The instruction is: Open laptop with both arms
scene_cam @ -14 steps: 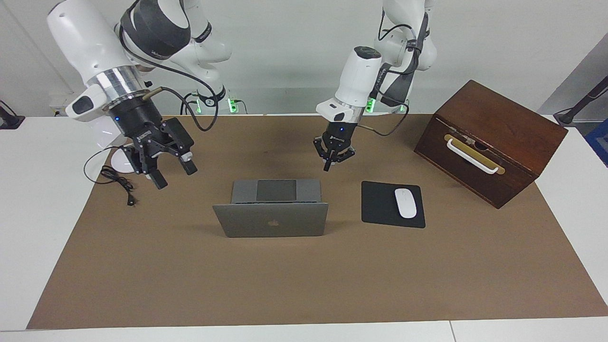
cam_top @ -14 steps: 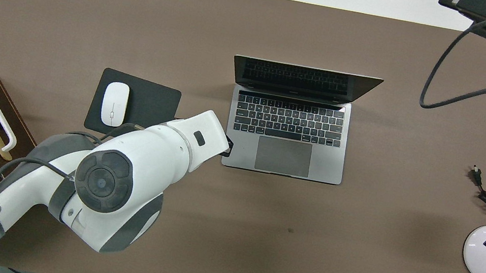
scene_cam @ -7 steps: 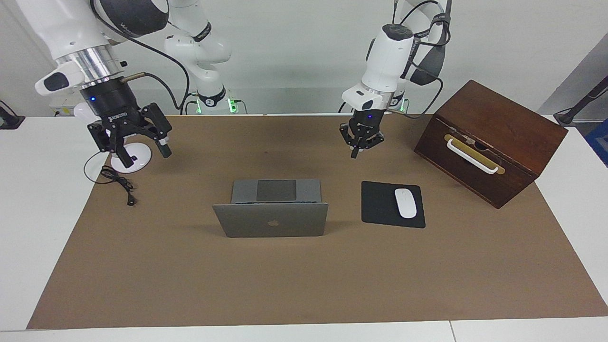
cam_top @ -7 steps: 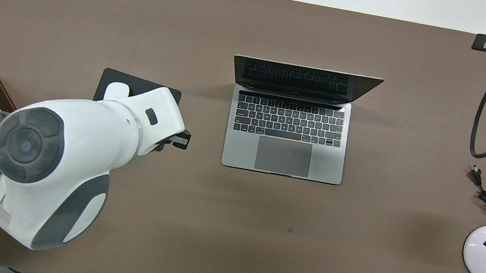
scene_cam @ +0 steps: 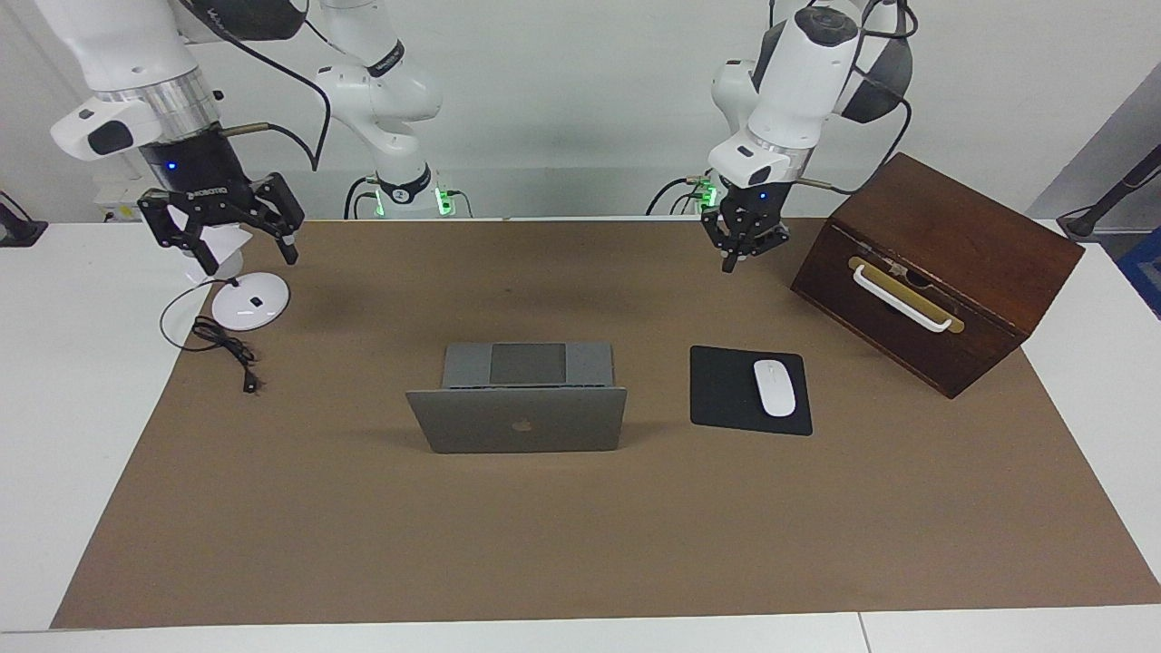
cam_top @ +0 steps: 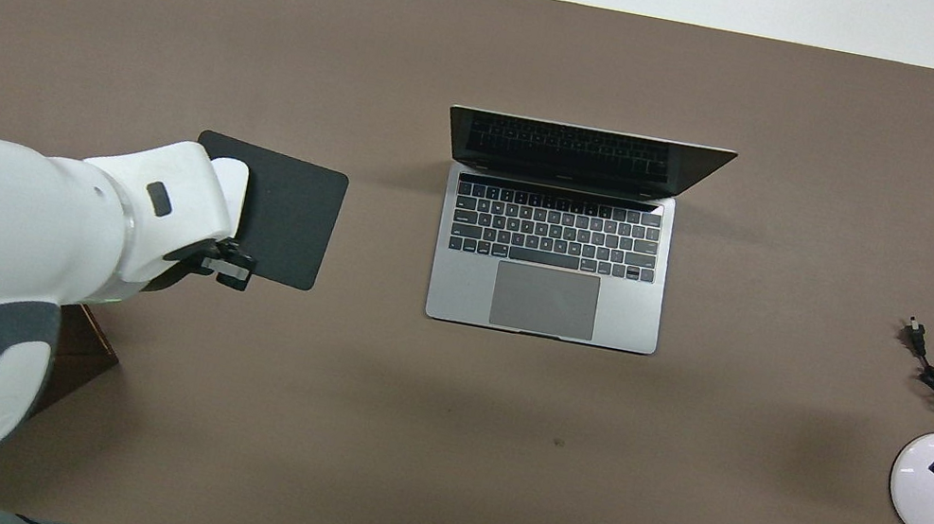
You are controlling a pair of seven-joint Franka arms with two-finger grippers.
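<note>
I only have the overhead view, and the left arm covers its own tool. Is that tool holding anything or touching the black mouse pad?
Observer: No. The left tool is shut and empty, up in the air beside the dark brown wooden box with a white handle.
Operator: And the right tool? I only see a black tip.
Observer: The right tool is open and empty, raised over the table to the right of the laptop.

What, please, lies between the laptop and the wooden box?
A black mouse pad with a white mouse on it lies between the laptop and wooden box, in the facing view.
</note>
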